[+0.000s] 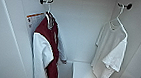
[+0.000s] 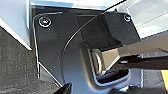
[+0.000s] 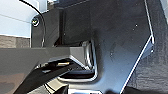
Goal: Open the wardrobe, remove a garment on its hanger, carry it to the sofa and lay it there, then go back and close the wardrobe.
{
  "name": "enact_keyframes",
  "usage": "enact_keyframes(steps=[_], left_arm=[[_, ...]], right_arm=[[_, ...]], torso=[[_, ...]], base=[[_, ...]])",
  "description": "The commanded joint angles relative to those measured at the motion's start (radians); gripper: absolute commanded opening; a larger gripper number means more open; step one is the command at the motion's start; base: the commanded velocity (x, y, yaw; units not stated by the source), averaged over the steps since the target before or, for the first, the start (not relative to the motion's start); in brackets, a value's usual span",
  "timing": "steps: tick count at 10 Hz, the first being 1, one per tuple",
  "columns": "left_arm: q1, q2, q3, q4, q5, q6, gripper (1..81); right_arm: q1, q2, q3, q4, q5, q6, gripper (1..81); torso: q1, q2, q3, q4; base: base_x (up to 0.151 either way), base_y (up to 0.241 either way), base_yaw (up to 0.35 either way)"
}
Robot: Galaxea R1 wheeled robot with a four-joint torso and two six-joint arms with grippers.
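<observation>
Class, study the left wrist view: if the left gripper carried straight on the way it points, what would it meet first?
Probably the robot's own black plate there, with a white panel beside it. Depth is unclear, so this is only a likely guess.

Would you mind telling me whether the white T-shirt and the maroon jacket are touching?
Apart. The head view shows bare wardrobe wall between the jacket and the T-shirt.

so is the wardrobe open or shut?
Open. The head view looks straight into the wardrobe, with the T-shirt and jacket hanging inside.
</observation>
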Motion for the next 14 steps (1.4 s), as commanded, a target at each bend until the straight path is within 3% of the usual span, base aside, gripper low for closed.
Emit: enact_keyframes(steps=[1, 4, 6, 7, 8, 9, 11, 12, 14], left_arm=[[-0.025, -0.006, -0.004, 0.011, 0.038, 0.006, 81.1], [-0.03, 0.013, -0.004, 0.0, 0.093, -0.005, 81.1], [-0.043, 0.037, -0.004, -0.001, 0.283, -0.006, 81.1], [-0.045, 0.04, -0.004, -0.003, 0.346, -0.007, 81.1], [-0.047, 0.036, -0.004, -0.003, 0.354, -0.007, 81.1], [-0.05, 0.02, 0.001, -0.003, 0.345, -0.005, 81.1], [-0.071, 0.027, -0.001, -0.099, 0.357, 0.041, 81.1], [-0.074, 0.027, 0.002, -0.165, 0.354, 0.16, 81.1], [-0.085, 0.028, 0.007, -0.408, 0.345, 0.462, 81.1]], right_arm=[[0.032, 0.0, 0.005, 0.01, -0.053, 0.0, 81.1], [0.032, 0.0, 0.005, 0.012, -0.053, 0.0, 81.1], [0.035, 0.002, 0.009, 0.009, -0.053, 0.0, 81.1], [0.038, 0.006, 0.005, 0.009, -0.054, 0.0, 81.1], [0.04, 0.01, 0.004, 0.006, -0.054, 0.0, 81.1], [0.04, 0.01, 0.004, 0.007, -0.054, 0.0, 81.1], [0.034, 0.01, 0.002, 0.006, -0.054, -0.002, 81.1], [0.032, 0.008, 0.002, 0.006, -0.053, -0.002, 81.1], [0.031, 0.006, 0.002, 0.01, -0.053, -0.002, 81.1]], torso=[[0.0, 0.0, 0.0, -0.095], [0.0, 0.0, 0.0, -0.194], [0.0, 0.0, 0.0, -0.259], [0.0, 0.0, 0.0, -0.298], [0.0, 0.0, 0.0, -0.333], [0.0, 0.0, 0.0, -0.272], [0.0, 0.0, 0.0, -0.314], [0.0, 0.0, 0.0, -0.318], [0.0, 0.0, 0.0, -0.318]], base=[[0.0, 0.0, 0.0], [0.0, 0.0, 0.0], [0.0, 0.0, 0.0], [0.0, 0.0, 0.0], [0.0, 0.0, 0.0], [0.0, 0.0, 0.0], [0.0, 0.0, 0.0], [0.0, 0.0, 0.0], [0.0, 0.0, 0.0]])
